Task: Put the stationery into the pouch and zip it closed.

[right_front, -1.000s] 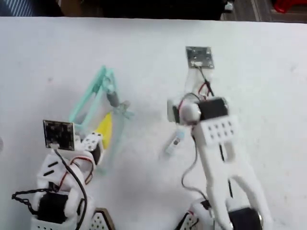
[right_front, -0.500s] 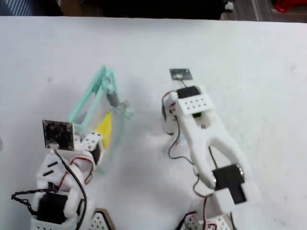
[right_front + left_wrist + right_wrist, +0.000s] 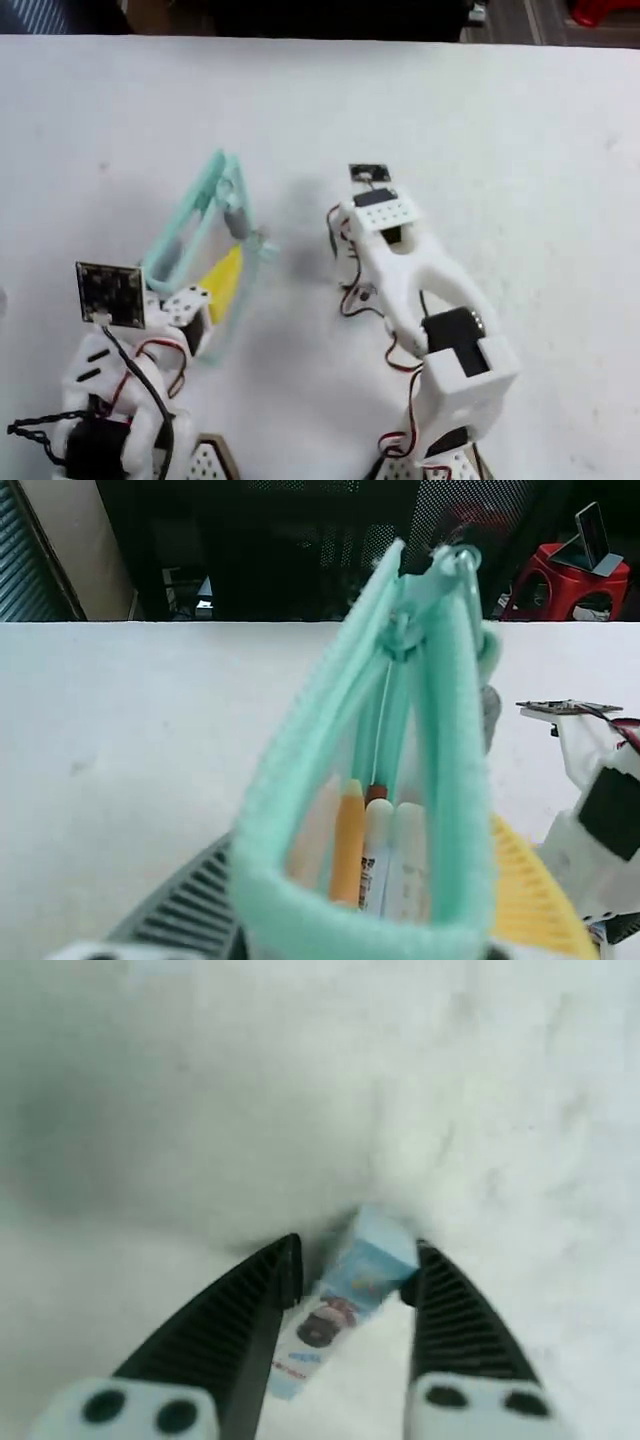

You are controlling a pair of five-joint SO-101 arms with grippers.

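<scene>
The mint-green pouch [image 3: 195, 225] lies unzipped on the white table, and my left gripper [image 3: 215, 290] is shut on its near end, yellow finger [image 3: 225, 278] along its side. In the left wrist view the pouch [image 3: 450, 780] gapes, with an orange pen [image 3: 348, 845] and white pens [image 3: 392, 855] inside; the zipper pull [image 3: 455, 560] sits at the far end. To the pouch's right, my right gripper [image 3: 357, 1250] points down at the table, open, its black fingers [image 3: 255, 1305] on either side of a small blue-and-white eraser [image 3: 345, 1290]. In the high view the right arm [image 3: 385, 215] covers that eraser.
The white table [image 3: 500, 120] stretches bare to the right and behind the arms. Its far edge meets a dark room with a red object [image 3: 605, 10] beyond. A small tag hangs at the pouch's side [image 3: 262, 243].
The right arm pulled back and folded down over the eraser, which now sits between its fingers. The left arm shifted slightly, turning the pouch a little.
</scene>
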